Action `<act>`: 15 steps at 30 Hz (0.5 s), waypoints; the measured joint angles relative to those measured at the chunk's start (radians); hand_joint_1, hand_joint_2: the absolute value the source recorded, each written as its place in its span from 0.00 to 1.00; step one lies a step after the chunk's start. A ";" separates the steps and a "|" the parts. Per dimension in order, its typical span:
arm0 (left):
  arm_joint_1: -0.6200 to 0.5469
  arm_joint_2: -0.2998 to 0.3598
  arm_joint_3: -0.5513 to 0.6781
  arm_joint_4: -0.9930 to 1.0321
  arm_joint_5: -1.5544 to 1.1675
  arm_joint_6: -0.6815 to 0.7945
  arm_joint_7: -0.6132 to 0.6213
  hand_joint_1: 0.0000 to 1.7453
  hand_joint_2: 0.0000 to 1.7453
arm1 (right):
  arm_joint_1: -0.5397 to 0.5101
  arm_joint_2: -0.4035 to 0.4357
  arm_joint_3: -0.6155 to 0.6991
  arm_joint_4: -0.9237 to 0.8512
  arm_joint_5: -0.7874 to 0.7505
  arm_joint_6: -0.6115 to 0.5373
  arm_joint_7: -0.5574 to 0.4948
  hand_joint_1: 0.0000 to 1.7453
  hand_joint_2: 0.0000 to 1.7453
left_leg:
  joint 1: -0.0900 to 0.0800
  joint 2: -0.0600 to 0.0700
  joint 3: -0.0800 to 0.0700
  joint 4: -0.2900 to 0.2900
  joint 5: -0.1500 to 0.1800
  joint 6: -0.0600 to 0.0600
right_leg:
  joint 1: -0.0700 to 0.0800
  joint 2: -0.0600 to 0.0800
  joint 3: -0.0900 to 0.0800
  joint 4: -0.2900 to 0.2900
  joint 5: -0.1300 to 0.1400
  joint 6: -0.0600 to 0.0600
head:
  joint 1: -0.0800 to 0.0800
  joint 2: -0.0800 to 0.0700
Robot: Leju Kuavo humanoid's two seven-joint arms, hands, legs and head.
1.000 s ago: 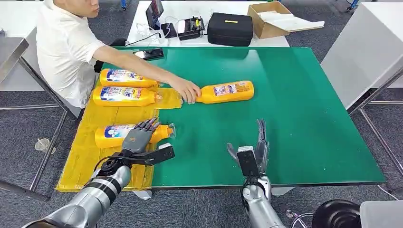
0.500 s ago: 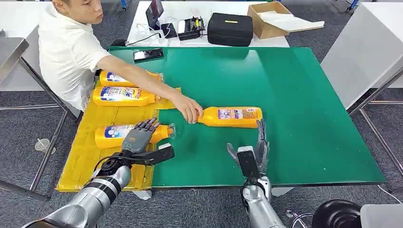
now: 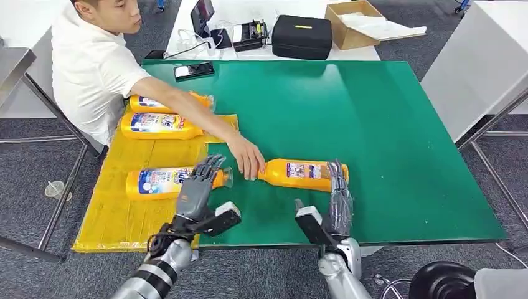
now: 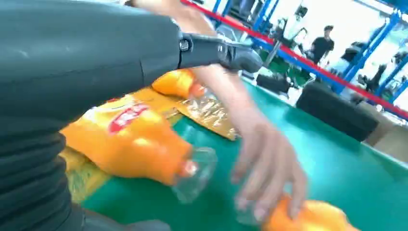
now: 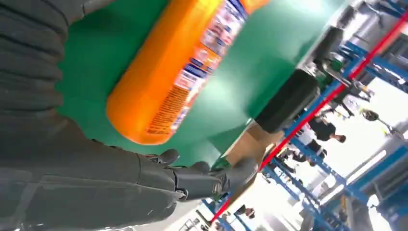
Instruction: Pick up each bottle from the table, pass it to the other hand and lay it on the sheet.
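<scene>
We count three bottles lying on the yellow sheet: two far ahead of our left hand, one under its fingertips. That hand is spread and holds nothing. One bottle is left on the green desk, just ahead of our right hand, whose fingers are extended and grip nothing. A person's hand rests at its cap. It lies flat, long axis crosswise to our right hand, cap toward the left hand. We judge the pickup, handover and laying remain for it.

Probably a robotics lab or industrial test hall, green work table, blue steel racking, red barrier rail
</scene>
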 measured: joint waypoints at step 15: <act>0.101 0.001 -0.127 -0.291 0.069 0.042 -0.045 0.00 1.00 | 0.031 -0.010 -0.032 -0.066 0.308 -0.002 0.072 0.00 1.00 | 0.001 0.000 -0.001 0.000 0.000 0.000 | 0.001 0.000 -0.002 0.000 0.000 0.000 | 0.000 0.000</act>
